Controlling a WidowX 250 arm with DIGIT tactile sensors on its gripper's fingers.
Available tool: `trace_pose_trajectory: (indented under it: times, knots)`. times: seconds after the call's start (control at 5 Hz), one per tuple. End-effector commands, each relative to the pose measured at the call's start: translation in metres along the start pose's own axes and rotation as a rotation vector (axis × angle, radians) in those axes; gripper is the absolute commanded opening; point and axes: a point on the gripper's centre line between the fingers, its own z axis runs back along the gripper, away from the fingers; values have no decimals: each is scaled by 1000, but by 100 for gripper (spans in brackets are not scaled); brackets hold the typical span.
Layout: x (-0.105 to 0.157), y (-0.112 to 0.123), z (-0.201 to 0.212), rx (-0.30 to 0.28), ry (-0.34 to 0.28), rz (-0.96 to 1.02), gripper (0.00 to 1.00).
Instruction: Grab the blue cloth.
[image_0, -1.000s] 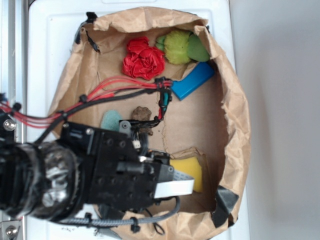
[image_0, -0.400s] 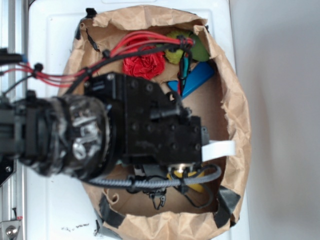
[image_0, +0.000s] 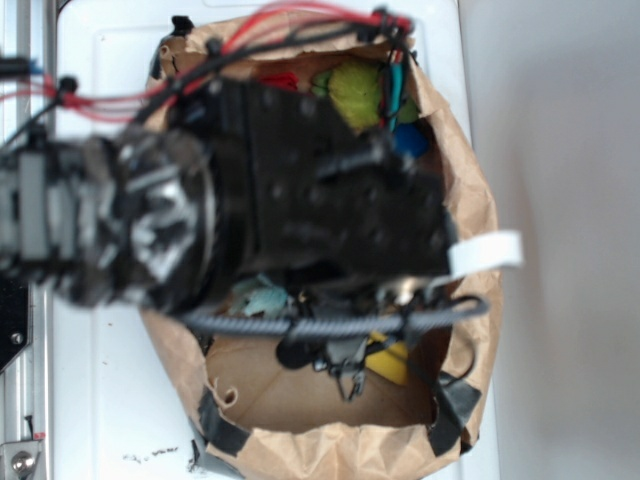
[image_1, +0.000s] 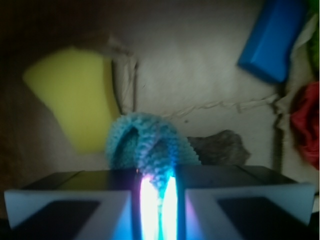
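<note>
Tight in there: sponge (image_1: 75, 97) on one side, brown lump (image_1: 217, 147) on the other, blue block (image_1: 270, 40) farther off. Bare cardboard (image_1: 190, 65) btwn them is open.

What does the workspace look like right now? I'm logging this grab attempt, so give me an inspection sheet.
Surface: brown paper bag on a white top, its crumpled floor showing in the wrist view.
Job's things: blue cloth bunched and pinched at its near end.
Clutter: yellow sponge, blue block, red cloth, green item, brownish lump.
Grippers: gripper shut on the blue cloth.
Cables: red wires over the arm; grey ribbed hose below it.
Surroundings: metal rail at left, grey floor at right.
</note>
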Motion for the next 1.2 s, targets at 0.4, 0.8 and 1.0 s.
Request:
trace_pose_trajectory:
  times: [0.4,0.8,1.0]
  knots:
    - [-12,4,102,-90,-282,-38,0]
    - [-7,-11,99,-32,-300,-18,0]
    - [-8,-13,93,-1,-317,-34,0]
